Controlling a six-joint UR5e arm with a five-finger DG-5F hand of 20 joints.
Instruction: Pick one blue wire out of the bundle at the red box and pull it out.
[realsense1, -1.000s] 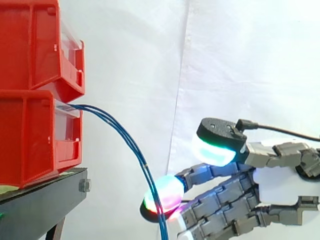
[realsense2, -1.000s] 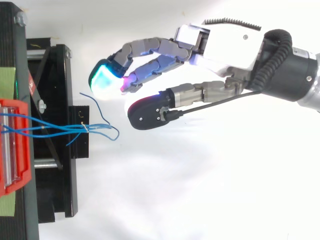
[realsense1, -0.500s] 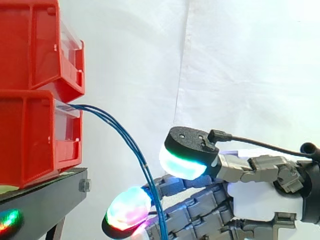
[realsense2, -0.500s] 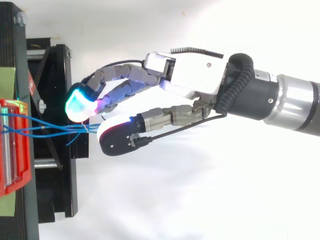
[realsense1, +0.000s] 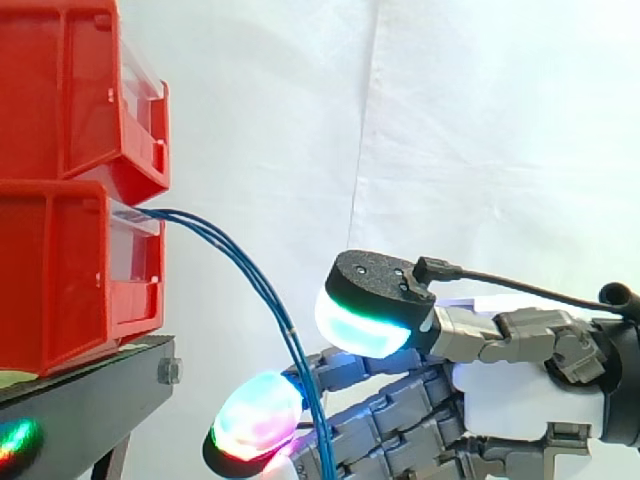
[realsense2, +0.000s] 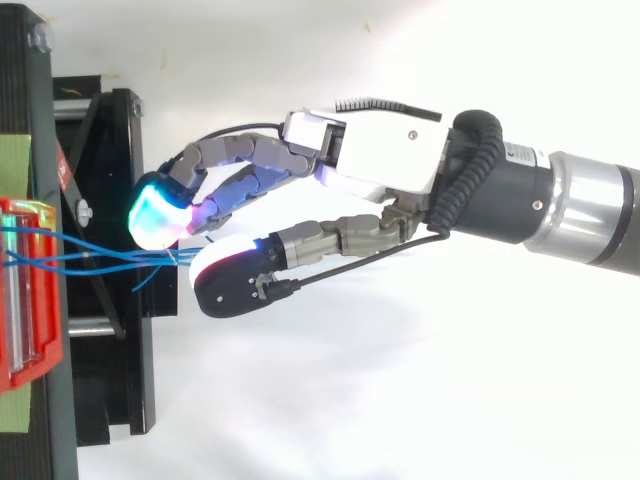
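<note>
A bundle of thin blue wires (realsense1: 250, 275) comes out of the lower red bin (realsense1: 60, 270) and droops down to the right. From above, the wires (realsense2: 90, 257) run right from that bin (realsense2: 45, 360) and end under my hand (realsense2: 380, 165). The hand (realsense1: 520, 385) is open and straddles the loose wire ends. Its thumb (realsense1: 365, 320) is above the wires and its glowing fingertips (realsense1: 255, 415) are below and behind them. A gap remains between thumb and fingers, and I see no wire pinched.
A second red bin (realsense1: 60, 90) is stacked on the lower one. Both rest on a black stand (realsense1: 90, 400) whose frame (realsense2: 110, 150) lies just left of my fingertips. A white curtain hangs behind.
Since a second ago the hand has moved left and down onto the wire ends, with thumb and fingers now on either side of them. In the last half second it barely shifted.
</note>
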